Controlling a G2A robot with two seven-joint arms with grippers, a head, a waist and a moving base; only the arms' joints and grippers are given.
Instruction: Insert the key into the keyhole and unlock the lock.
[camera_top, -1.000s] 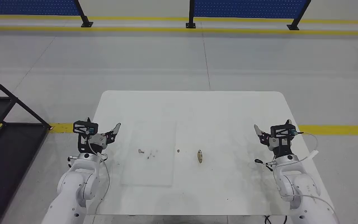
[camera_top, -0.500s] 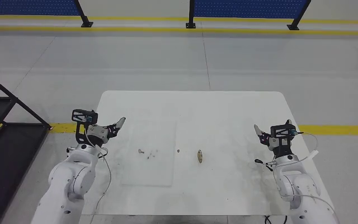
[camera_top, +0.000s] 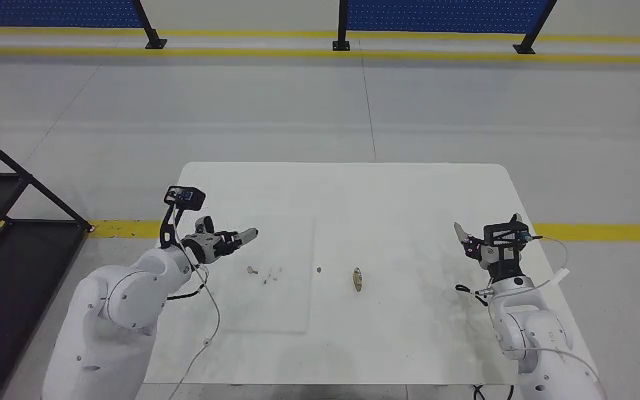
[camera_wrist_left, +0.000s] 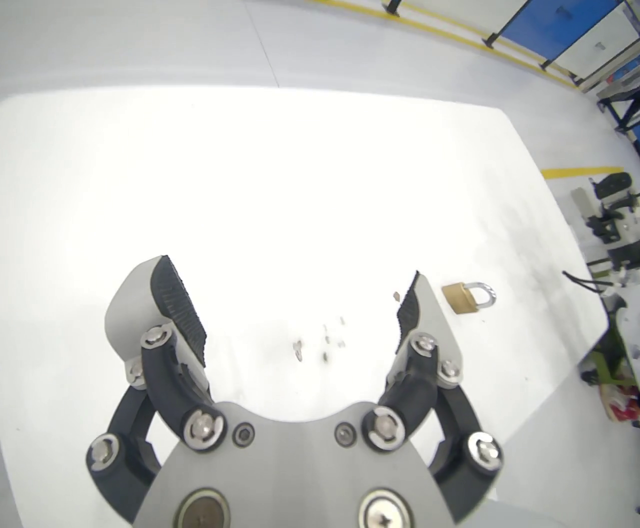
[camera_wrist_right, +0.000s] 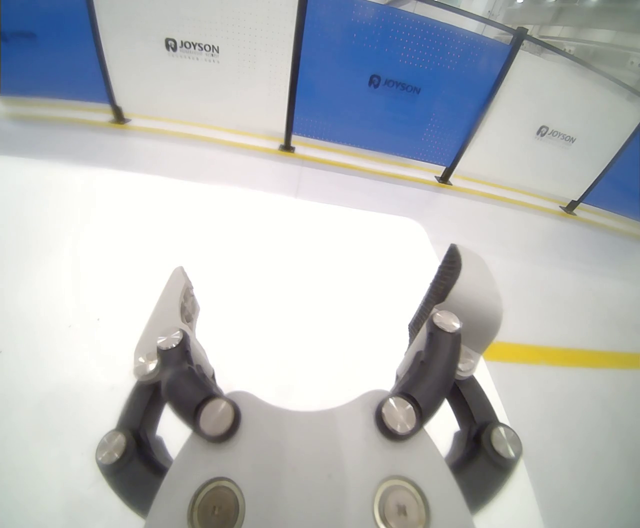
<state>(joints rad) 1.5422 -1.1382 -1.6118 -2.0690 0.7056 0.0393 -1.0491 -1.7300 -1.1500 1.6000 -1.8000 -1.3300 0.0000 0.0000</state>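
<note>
While the left gripper hangs over the table near its left edge, its jaws stand wide apart with nothing between the ribbed pads. It sits above the table, not touching it, fingers aimed toward the table's middle.

Just beyond the fingertips, a small silvery piece lies flat on the top. It is too small to confirm as the key. A few smaller grey specks are scattered just beside it. In the top view the piece and the specks rest on a pale rectangular mat that covers the left-centre part of the table.

The lock, a brass padlock with a steel shackle, lies flat on its side near the table's middle. It is off the mat, just past the mat's right edge, and apart from the silvery piece. The shackle looks seated in the body. A single dark fleck sits between the mat edge and the lock.

The right gripper is at the table's right edge, well apart from the lock. Its jaws are likewise spread and hold nothing. It points out toward the far side of the table.
</note>
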